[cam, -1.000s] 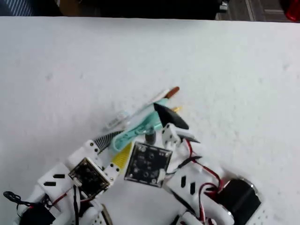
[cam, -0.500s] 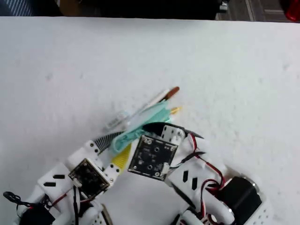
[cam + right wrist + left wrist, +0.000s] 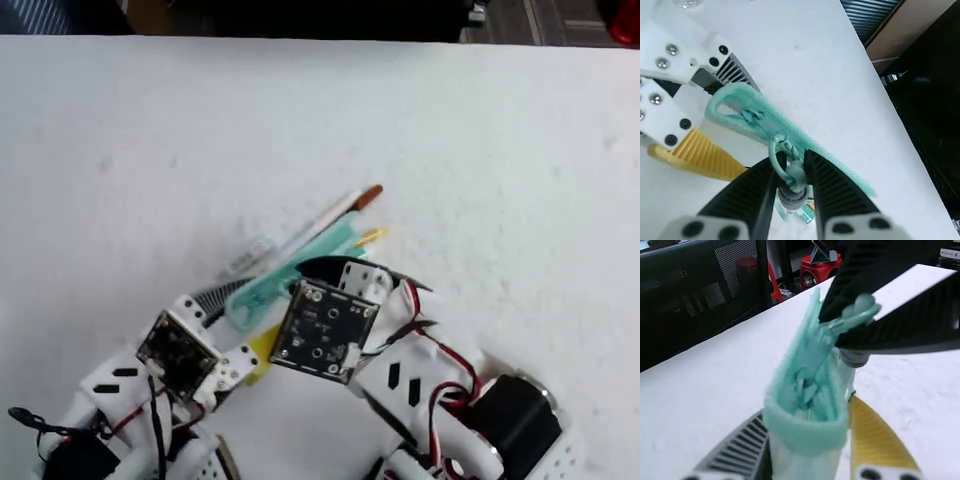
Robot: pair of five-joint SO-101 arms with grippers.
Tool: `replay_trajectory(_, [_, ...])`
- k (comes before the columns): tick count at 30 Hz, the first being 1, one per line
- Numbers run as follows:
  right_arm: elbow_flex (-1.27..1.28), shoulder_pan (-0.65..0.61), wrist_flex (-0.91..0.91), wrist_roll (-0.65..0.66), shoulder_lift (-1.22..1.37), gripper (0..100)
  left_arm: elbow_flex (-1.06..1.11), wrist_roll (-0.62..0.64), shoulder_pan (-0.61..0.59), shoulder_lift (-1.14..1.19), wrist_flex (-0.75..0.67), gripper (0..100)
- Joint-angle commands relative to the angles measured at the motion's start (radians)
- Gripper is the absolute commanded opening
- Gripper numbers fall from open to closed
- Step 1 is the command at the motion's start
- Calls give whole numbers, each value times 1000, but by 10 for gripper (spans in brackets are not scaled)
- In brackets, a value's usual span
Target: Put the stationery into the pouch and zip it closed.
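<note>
Pouch [image 3: 758, 117]: soft teal, toothed zip edge, pens [image 3: 338, 211] poking out.
Right gripper [image 3: 792, 159]: black ridged jaws pinching the ring pull [image 3: 794, 174].
Left gripper [image 3: 807, 412]: ribbed jaws open around pouch end.

White table [image 3: 480, 130] — teal pouch [image 3: 335, 245] lying on it, pens [image 3: 340, 208] poking out.

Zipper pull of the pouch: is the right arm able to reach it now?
Likely yes: the right hand is shut on the zipper pull; the left hand is open around the pouch's end and blocks nothing.
</note>
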Motion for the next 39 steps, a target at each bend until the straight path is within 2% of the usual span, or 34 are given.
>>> replay_trajectory(1, [-68,38,-31,-12,7,16,-55,14,-7,-4,46,213])
replay_trajectory(4, [-69,116,-81,-12,8,16,-55,14,-7,-4,46,167])
replay_trajectory(8, [-51,200,-139,-12,8,16,-54,-9,-2,-4,32,19])
replay_trajectory(10, [-31,203,-150,-12,8,16,-54,-54,-2,-4,28,31])
replay_trajectory(24, [41,211,-197,-9,10,16,-32,-55,-4,-4,26,23])
replay_trajectory(26, [64,217,-197,49,10,16,-34,-55,-5,-4,26,23])
replay_trajectory(29, [95,274,-199,117,10,16,-34,-55,-7,-4,26,23])
replay_trajectory(39, [107,429,-246,121,10,16,-34,-55,-7,-4,26,23])
